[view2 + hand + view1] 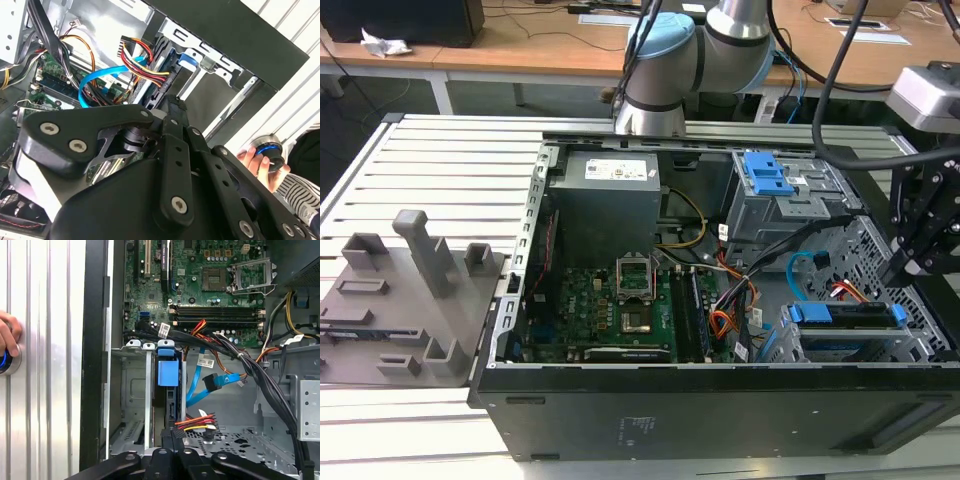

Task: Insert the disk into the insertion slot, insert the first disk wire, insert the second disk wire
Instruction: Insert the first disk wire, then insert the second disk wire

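The disk sits edge-on in the insertion slot, its blue carrier tab at the bay mouth; the exterior view shows the disk in the cage at that view's right. My gripper is at the disk's rear end, fingers close together beside the dark plug of the first disk wire, a red, yellow and black bundle. The second disk wire, a light-blue flat cable, lies loose beside the disk with its connector free. My gripper hangs over the cage.
A person's hand rests on a blue-ringed button on the slatted table outside the case. Black cable bundles cross above the cage. The motherboard and a taller grey bay box with a blue latch lie further in.
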Robot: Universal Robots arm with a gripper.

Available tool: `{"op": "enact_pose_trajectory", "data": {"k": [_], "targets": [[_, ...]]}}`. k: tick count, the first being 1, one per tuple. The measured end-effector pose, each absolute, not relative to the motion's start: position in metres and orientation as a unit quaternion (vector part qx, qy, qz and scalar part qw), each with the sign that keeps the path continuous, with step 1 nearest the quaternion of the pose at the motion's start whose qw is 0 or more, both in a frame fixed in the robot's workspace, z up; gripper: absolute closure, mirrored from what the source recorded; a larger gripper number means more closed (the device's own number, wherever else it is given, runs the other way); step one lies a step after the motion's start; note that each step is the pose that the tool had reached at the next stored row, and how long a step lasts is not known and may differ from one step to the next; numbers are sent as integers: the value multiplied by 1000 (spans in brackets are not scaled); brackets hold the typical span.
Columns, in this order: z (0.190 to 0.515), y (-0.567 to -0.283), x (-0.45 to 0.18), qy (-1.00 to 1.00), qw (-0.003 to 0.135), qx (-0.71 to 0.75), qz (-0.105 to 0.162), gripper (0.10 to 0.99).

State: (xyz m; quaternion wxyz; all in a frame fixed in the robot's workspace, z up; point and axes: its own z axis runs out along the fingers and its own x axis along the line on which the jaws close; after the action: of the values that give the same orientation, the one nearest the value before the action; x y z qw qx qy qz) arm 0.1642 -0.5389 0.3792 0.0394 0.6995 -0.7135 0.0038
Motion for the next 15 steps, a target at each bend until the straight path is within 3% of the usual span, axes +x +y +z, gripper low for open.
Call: {"op": "enact_pose_trajectory", "data": {"k": [15], "targets": [[373, -539, 152, -713, 39, 700, 4, 980]]}}
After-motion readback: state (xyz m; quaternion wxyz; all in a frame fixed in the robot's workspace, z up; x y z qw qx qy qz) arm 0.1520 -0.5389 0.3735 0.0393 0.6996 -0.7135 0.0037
